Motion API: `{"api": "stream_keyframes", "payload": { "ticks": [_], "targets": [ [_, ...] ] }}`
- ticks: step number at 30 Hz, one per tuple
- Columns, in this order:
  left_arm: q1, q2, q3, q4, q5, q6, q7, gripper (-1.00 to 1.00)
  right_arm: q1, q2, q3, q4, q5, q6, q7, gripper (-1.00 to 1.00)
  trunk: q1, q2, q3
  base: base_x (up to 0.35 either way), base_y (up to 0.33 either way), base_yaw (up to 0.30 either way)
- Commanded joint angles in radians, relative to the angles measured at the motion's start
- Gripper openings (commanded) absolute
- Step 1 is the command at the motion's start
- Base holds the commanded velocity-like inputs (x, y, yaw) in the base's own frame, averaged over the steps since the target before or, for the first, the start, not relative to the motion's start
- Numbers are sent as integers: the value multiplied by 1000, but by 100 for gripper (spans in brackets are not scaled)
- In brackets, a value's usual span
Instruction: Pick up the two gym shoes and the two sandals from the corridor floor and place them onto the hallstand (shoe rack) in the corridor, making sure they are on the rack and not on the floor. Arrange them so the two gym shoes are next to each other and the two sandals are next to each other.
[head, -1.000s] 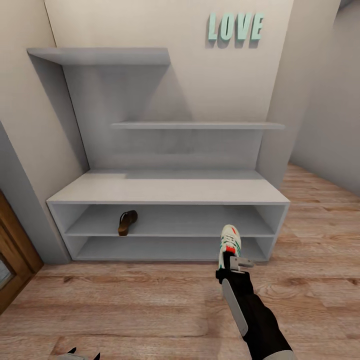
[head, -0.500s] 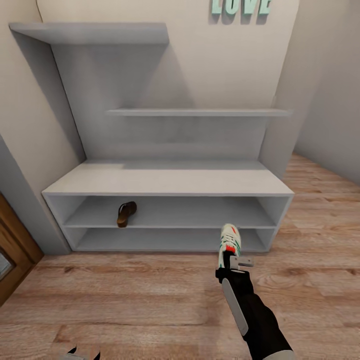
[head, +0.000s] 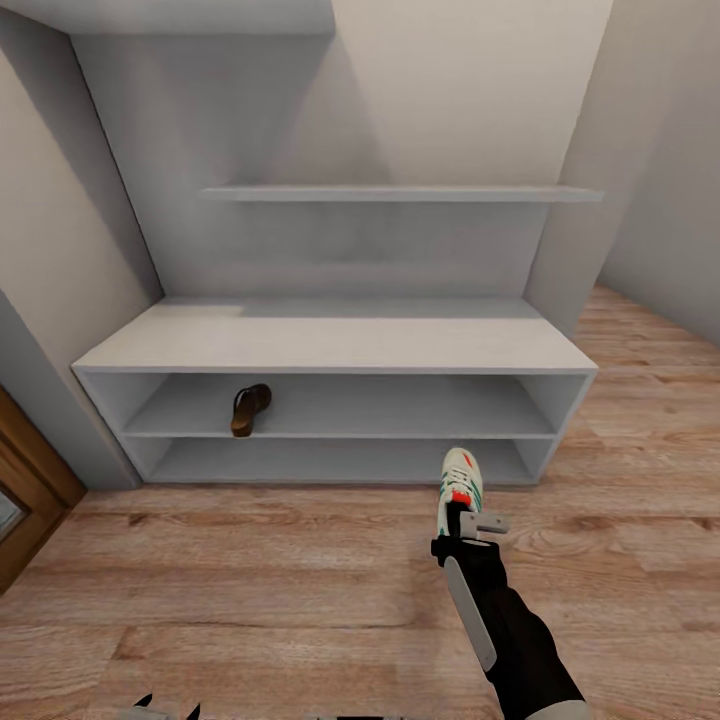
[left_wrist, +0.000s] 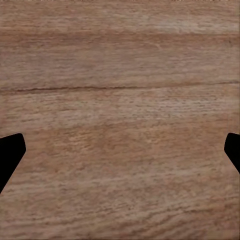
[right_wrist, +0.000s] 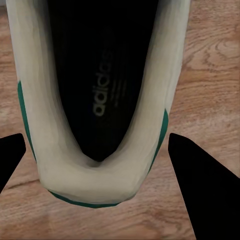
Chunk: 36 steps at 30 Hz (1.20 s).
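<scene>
A white lace-up gym shoe with green stripes and red-orange tag (head: 460, 484) sits lower right of centre, pinched by the right end effector (head: 468, 520) above the wood-plank floor (head: 250, 590). One brown sandal (head: 250, 409) lies on the pale grey rack's (head: 330, 345) upper open shelf. The left end effector's (left_wrist: 120, 150) fingers are spread.
</scene>
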Motion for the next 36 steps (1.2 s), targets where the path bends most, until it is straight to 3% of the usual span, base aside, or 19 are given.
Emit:
{"api": "stream_keyframes", "payload": {
  "ticks": [1, 8, 14, 21, 24, 26, 36],
  "targets": [
    [-1, 0, 3, 1, 8, 1, -10, 100, -1, 0, 2, -1, -10, 2, -10, -100, 0, 0, -1, 0, 0, 0],
    [-3, 3, 11, -30, 17, 3, -10, 100, -1, 0, 0, 0, -10, 2, -10, -100, 0, 0, -1, 0, 0, 0],
    [-4, 3, 15, -111, 24, 10, -16, 100, -1, 0, 0, -1, -10, 2, -10, -100, 0, 0, -1, 0, 0, 0],
    [7, 6, 23, -140, 44, -5, -103, 100, -1, 0, 0, -1, -10, 2, -10, -100, 0, 0, -1, 0, 0, 0],
    [36, 7, 48, -173, 98, -8, -170, 100, -1, 0, 0, -2, -10, 2, -10, -100, 0, 0, -1, 0, 0, 0],
    [52, 7, 53, -188, 113, -8, -194, 100, -1, 0, 0, -2, -10, 2, -10, -100, 0, 0, -1, 0, 0, 0],
    [79, 5, 67, -205, 127, -7, -224, 100, -2, 0, 0, -2, -10, 2, -10, -100, 0, 0, -1, 0, 0, 0]
  ]
}}
